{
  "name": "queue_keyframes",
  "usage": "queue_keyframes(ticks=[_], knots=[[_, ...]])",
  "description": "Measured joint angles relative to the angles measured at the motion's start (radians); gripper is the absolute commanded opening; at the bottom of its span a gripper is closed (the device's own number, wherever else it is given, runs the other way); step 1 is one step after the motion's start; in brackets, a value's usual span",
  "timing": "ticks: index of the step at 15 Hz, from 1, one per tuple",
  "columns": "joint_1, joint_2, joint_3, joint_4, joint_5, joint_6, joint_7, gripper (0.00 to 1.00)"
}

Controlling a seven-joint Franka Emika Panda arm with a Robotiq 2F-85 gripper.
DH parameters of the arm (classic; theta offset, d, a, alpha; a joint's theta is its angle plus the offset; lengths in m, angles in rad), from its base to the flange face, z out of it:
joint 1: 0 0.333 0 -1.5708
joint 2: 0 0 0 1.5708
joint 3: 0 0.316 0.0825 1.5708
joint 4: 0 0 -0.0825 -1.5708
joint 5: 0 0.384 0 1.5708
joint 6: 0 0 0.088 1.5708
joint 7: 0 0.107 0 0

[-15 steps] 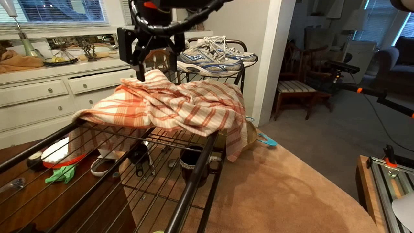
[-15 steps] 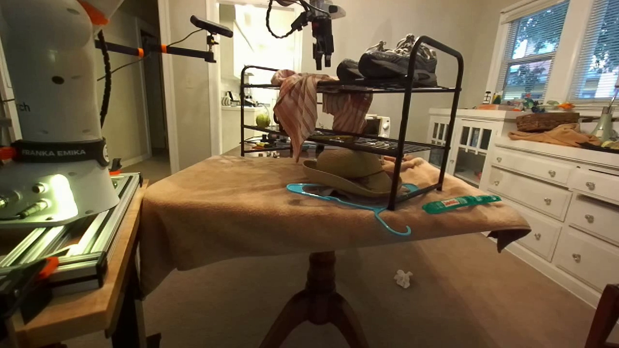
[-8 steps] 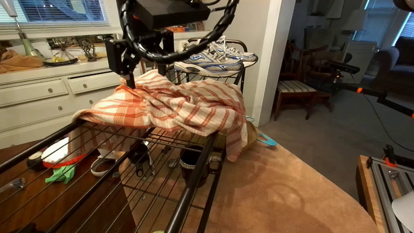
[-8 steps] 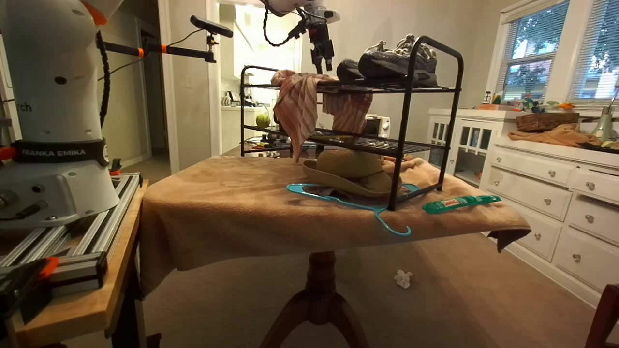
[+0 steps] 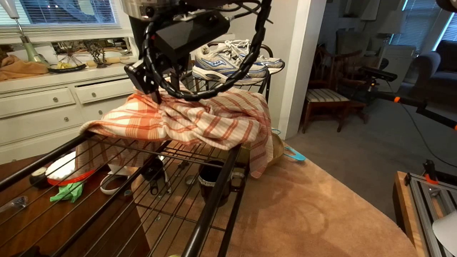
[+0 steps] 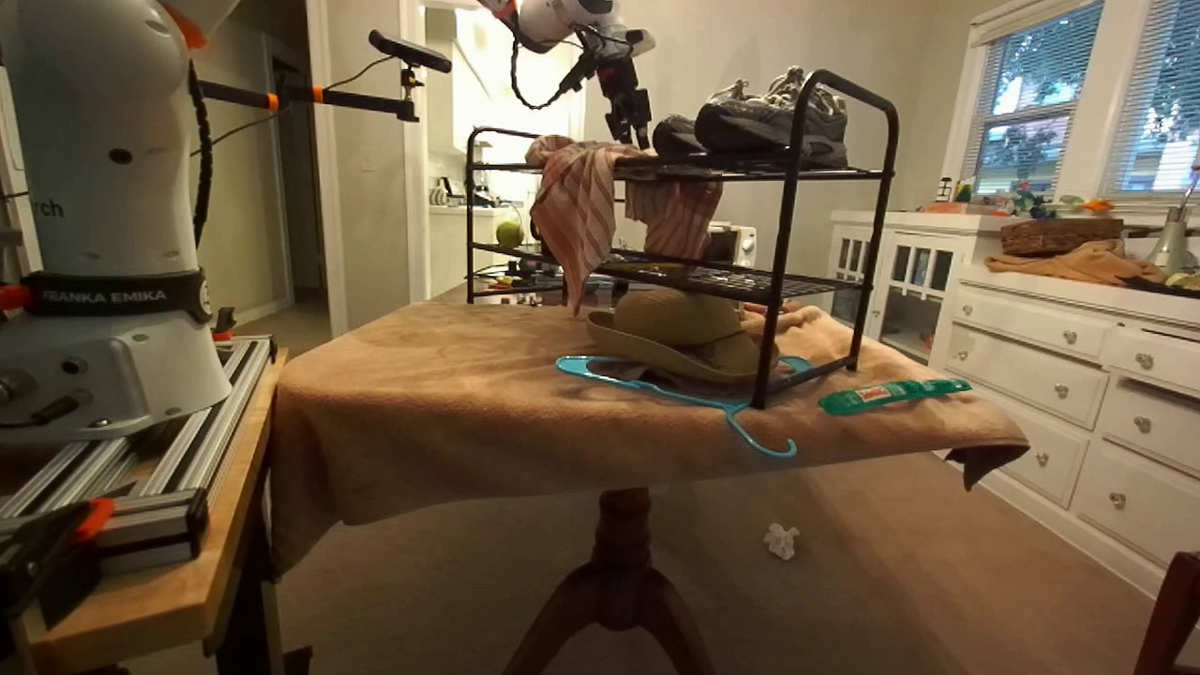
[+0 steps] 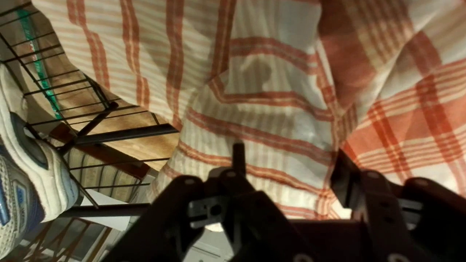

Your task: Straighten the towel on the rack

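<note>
The towel (image 5: 214, 121), orange-red and cream with plaid stripes, lies rumpled across the top shelf of the dark metal rack (image 6: 786, 234). In both exterior views its ends hang down over two opposite sides; in an exterior view the near end (image 6: 574, 216) falls in a point past the middle shelf. The tool (image 7: 289, 156) reaches down to the towel from above, tilted, its two fingers (image 7: 238, 156) standing apart with striped cloth showing between them. In the wrist view a raised fold runs up to the finger on the right; whether the tips press into the cloth cannot be told.

A pair of shoes (image 6: 769, 131) sits on the rack to the right of the towel. A dark mug (image 5: 207, 189) shows through the rack's bars. Below the shelves, a hat (image 6: 675, 323) rests on a tan cloth (image 6: 422, 375) spread over part of the wooden surface (image 5: 117, 233), with a blue hanger (image 6: 689, 397) just in front and a green packet (image 6: 891, 394) farther right. A crumpled white scrap (image 6: 781, 541) lies on the floor (image 6: 891, 562).
</note>
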Motion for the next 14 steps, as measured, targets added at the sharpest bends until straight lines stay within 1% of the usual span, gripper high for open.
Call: queue_keyframes(ticks=[3, 4, 7, 9, 12, 14], knots=[[0.01, -0.001, -0.009, -0.009, -0.06, 0.028, 0.031, 0.05], [0.011, -0.002, -0.011, -0.014, -0.074, 0.037, 0.041, 0.01], [0.011, -0.009, -0.013, -0.02, -0.09, 0.049, 0.068, 0.0], [0.006, -0.024, -0.009, -0.023, -0.066, 0.049, 0.079, 0.01], [-0.022, -0.088, 0.016, -0.052, 0.028, 0.05, 0.054, 0.01], [-0.049, -0.155, 0.044, -0.092, 0.109, 0.05, -0.01, 0.01]])
